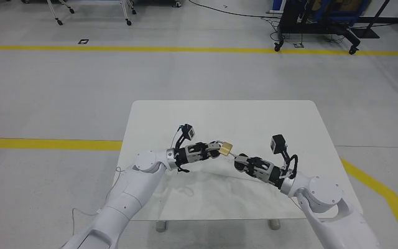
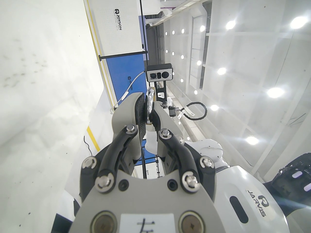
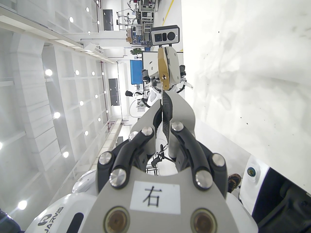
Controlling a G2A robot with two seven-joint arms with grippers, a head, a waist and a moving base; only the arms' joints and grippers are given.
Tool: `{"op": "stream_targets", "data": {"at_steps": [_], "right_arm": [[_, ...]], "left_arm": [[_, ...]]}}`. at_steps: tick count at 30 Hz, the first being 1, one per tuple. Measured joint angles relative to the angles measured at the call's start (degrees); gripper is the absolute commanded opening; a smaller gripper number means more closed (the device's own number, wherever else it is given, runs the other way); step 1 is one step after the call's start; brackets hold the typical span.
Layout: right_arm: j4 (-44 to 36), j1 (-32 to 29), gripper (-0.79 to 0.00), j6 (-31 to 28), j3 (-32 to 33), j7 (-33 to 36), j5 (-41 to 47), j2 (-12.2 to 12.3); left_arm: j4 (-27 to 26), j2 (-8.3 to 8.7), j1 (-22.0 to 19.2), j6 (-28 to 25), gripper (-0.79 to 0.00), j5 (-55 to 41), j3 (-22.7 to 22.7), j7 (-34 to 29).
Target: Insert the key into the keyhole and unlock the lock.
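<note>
**Key at the lock's mouth, not yet in**

Your left claw (image 2: 147, 109) is clamped on the silver shackle (image 2: 150, 95) of the brass padlock (image 1: 225, 148), holding it up off the white counter (image 1: 273, 118). Your right claw (image 1: 240, 160), pinched tight on the small silver key (image 1: 234, 155), sits just beside the padlock's base. The keyhole (image 3: 164, 76) looks uncovered, so I judge that insertion and the unlocking turn are both left.

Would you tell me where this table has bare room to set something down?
The table is bare across its far half, beyond the lock. Crowded: near middle, where the left gripper holding it meets the right gripper with the key.
</note>
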Motion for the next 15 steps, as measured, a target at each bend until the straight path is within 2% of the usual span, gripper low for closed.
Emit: {"op": "stream_targets", "data": {"at_steps": [9,15], "right_arm": [[-0.02,0.35,-0.785,0.47,-0.05,-0.3,0.37,-0.02],[1.72,1.7,-0.785,-5.38,2.32,-1.18,7.84,-0.42]], "left_arm": [[-0.11,-0.06,0.05,-0.13,-0.785,0.16,-0.1,-0.61],[-0.28,-0.08,0.1,-0.3,-0.785,0.07,-0.1,-1.77]]}}
